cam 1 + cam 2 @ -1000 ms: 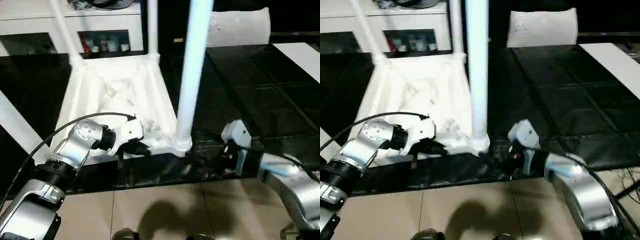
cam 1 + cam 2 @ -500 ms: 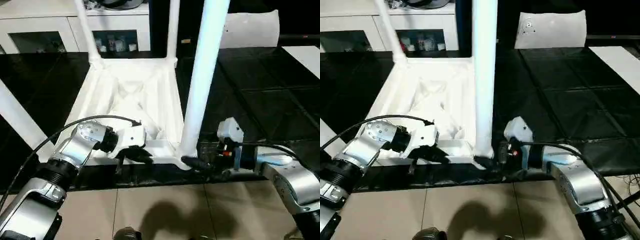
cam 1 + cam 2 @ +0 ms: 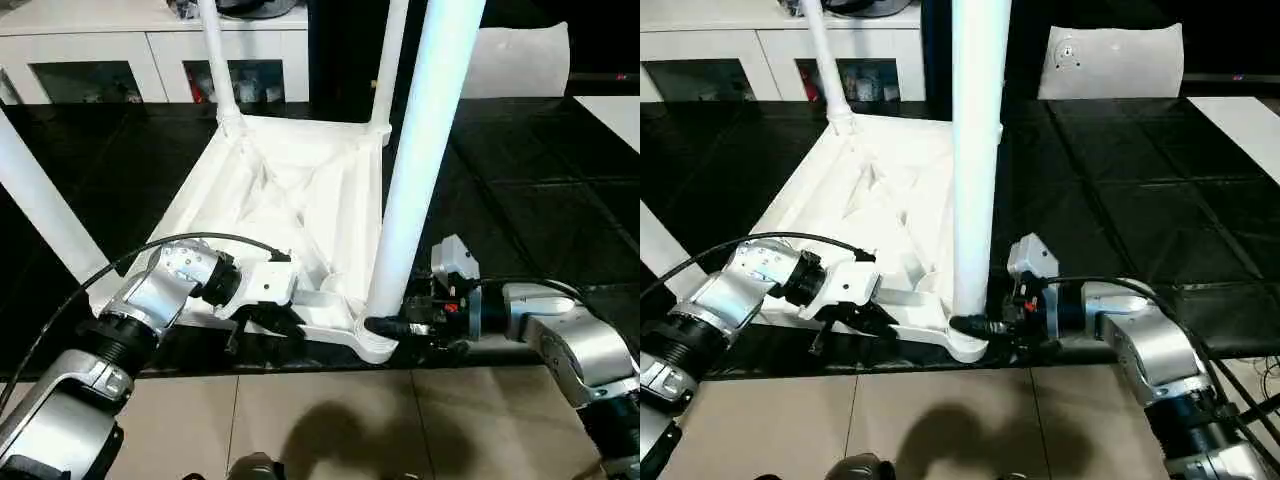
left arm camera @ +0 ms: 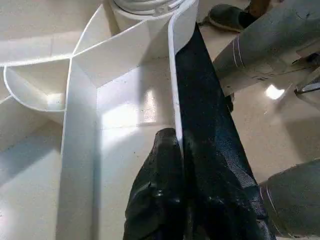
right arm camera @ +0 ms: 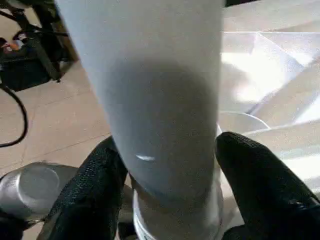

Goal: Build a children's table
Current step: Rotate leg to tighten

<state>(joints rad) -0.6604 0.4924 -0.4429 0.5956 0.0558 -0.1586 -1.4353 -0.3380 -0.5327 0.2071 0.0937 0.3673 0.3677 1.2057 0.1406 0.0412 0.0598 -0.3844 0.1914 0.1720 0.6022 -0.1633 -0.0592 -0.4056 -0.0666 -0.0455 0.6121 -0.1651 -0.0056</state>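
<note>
Upturned at frame centre on the black worktop (image 3: 520, 200), tabletop (image 3: 290, 190), near rim pinched by left hand (image 3: 262, 318), right hand (image 3: 975, 328) spread astride near-right leg (image 3: 425, 150) base, touching unclear

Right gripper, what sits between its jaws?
The near-corner leg of the children's table, just above its socket, sits between the right gripper jaws in the right wrist view.
</note>
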